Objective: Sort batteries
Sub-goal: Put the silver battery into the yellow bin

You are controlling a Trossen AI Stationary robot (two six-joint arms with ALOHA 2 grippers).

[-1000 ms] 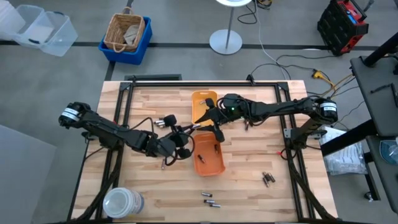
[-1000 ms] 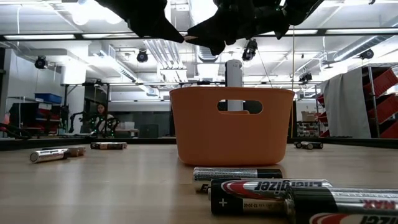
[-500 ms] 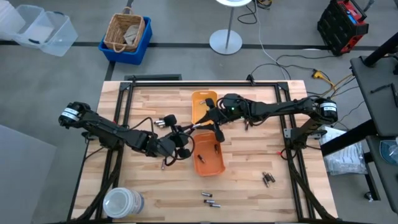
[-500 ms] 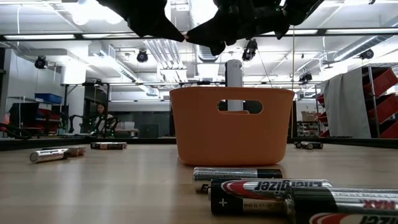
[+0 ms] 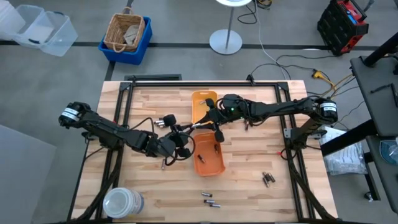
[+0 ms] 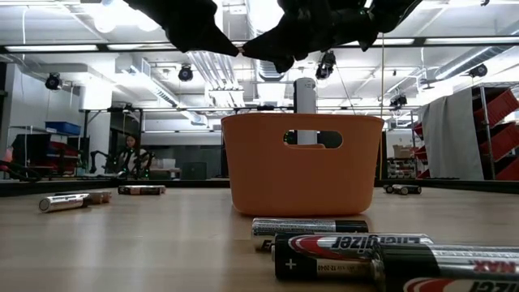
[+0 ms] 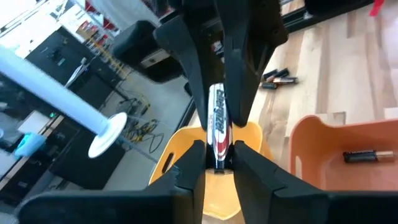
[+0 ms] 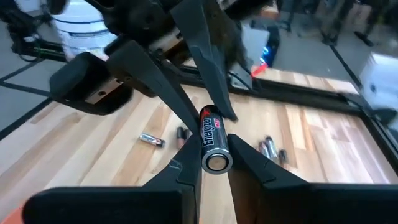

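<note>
- Almost nothing has moved since a second ago: both arms sit just as they did, and in the low view only the dark tips meeting above the orange tray (image 6: 302, 165) have shifted a touch, so we judge the handover to be mid-hold, not finished.
- One battery (image 7: 217, 121) is pinched at once by the left claw (image 7: 216, 163) and the right claw (image 8: 215, 163); each claw is closed to the width of the battery, with fingers on both of its sides.
- It hangs in the air between the yellow-orange tray (image 5: 203, 104) and the orange tray, above the bench (image 5: 149, 106).
- Its long axis runs along the line between the two claws, one round end facing the right wrist camera.
- Other batteries (image 5: 268, 179) lie loose on the bench, and some already rest in the orange tray.
</note>
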